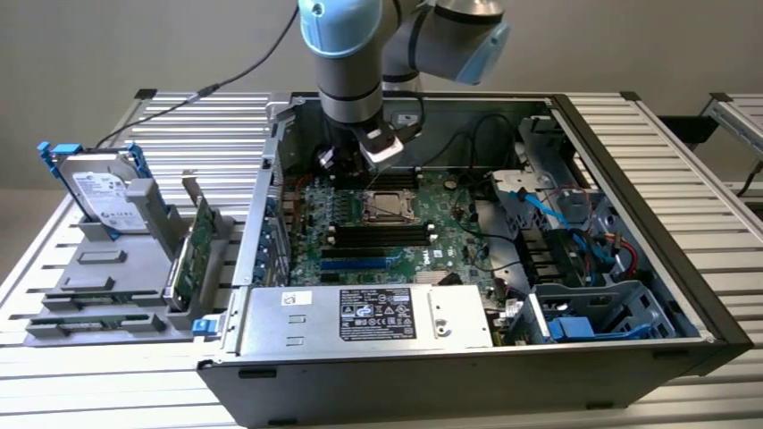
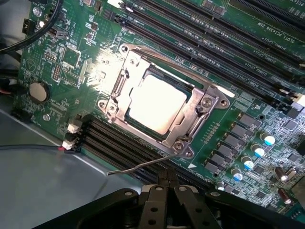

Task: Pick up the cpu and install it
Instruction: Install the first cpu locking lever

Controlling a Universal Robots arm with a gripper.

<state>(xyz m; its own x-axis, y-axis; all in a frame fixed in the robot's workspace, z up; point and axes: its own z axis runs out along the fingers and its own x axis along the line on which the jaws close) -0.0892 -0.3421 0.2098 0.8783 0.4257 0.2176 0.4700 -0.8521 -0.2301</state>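
Shiny unlabelled cpu [image 2: 157, 103] seated in motherboard [image 2: 248, 124] socket, jaws together, empty, above memory slots.

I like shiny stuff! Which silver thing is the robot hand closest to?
The cpu, a small plain square in its motherboard socket, just below the end effector; the labelled hard drive stands outside the case.

Silver cpu [image 2: 157, 104], green motherboard [image 2: 248, 102]

My gripper [image 1: 357, 161] hangs inside the open computer case [image 1: 620, 161], just at 11 o'clock of the cpu [image 1: 388, 207] seated on the motherboard [image 1: 459, 234].
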